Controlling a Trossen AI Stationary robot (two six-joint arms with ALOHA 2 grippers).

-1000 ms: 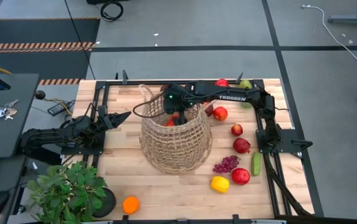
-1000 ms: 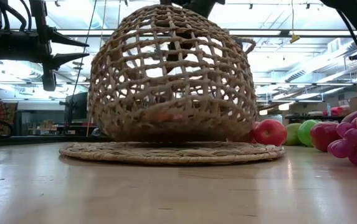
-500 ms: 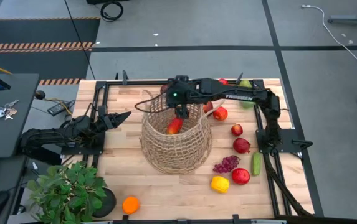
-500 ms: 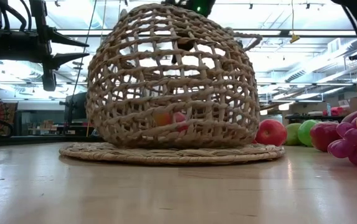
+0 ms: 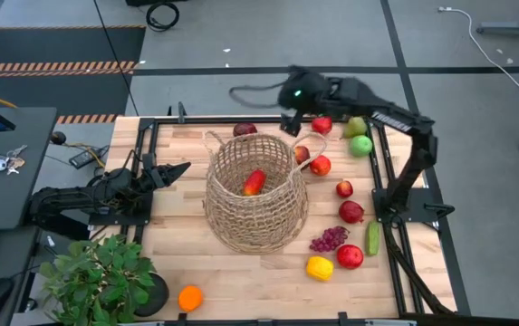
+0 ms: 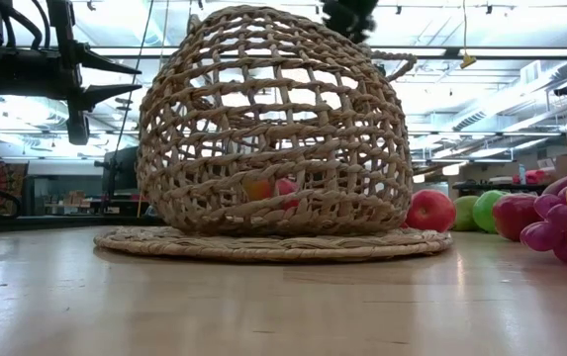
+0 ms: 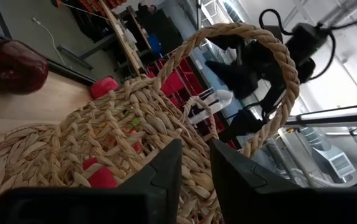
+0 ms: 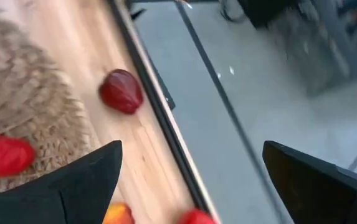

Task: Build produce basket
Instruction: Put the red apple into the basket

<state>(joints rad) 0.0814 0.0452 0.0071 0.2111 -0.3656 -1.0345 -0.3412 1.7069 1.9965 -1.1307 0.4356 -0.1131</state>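
Note:
The tan wicker basket (image 5: 254, 195) stands mid-table on a flat woven mat (image 6: 273, 240). A red pepper (image 5: 254, 181) lies inside on its bottom and shows through the weave in the low view (image 6: 268, 188). My right gripper (image 8: 190, 186) is open and empty. It hangs high over the far edge, beyond the basket's rim (image 5: 293, 107). My left gripper (image 7: 195, 165) waits at the table's left (image 5: 177, 168), level, pointing at the basket, with a narrow gap between its fingers. More produce lies right of the basket: red apples (image 5: 320, 166), grapes (image 5: 329, 239), a cucumber (image 5: 371, 239) and a yellow bell pepper (image 5: 319, 268).
A dark red apple (image 8: 121, 91) lies by the far edge behind the basket. A green apple (image 5: 360, 145) and a pear (image 5: 356, 125) sit at the far right corner. An orange (image 5: 189, 297) and a potted plant (image 5: 105, 276) are at the near left. Black frame rails (image 5: 150, 136) edge the table.
My right gripper has let go of the red pepper inside the basket, risen out of the opening, and swung up and toward the far right. The pepper has dropped to the basket's bottom and lies still there.

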